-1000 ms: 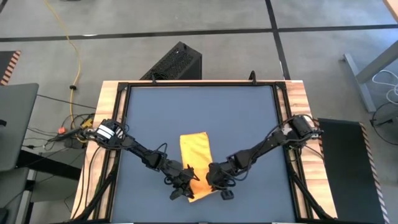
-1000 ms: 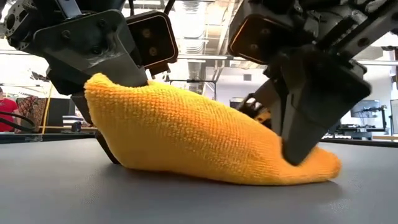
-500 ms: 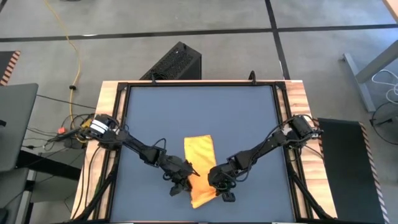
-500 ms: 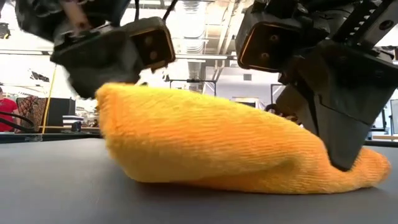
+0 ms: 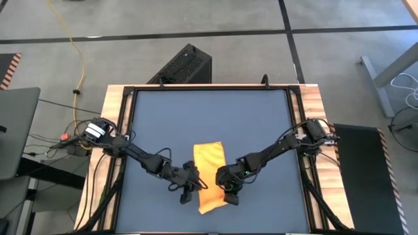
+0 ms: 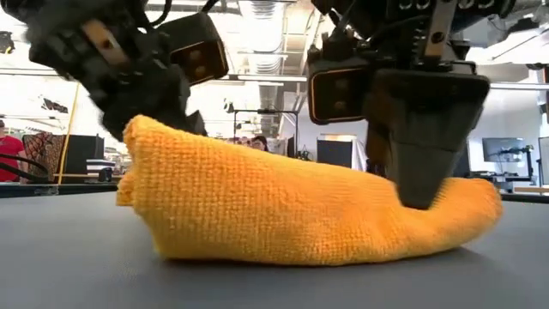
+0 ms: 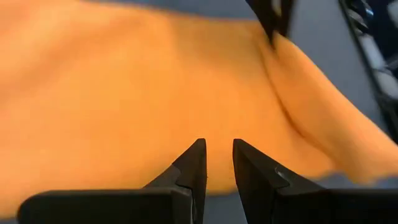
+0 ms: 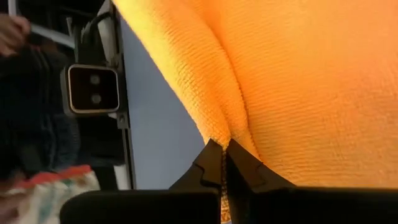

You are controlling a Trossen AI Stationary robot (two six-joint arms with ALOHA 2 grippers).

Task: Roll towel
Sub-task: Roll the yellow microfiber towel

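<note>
Right gripper pinches a fold of the yellow-orange towel on the table. Left gripper — fingers narrowly parted — moves just above the towel's opposite edge.

The high view looks straight down from well above, taking in the whole desk and the floor around it. The low view sits at desk-top height, very close, facing level across the surface into the room behind. Each wrist view looks forward from just behind its own claw, almost against the towel. All four views share that towel near the desk's front edge, and the low view sees only the right claw on it.
</note>
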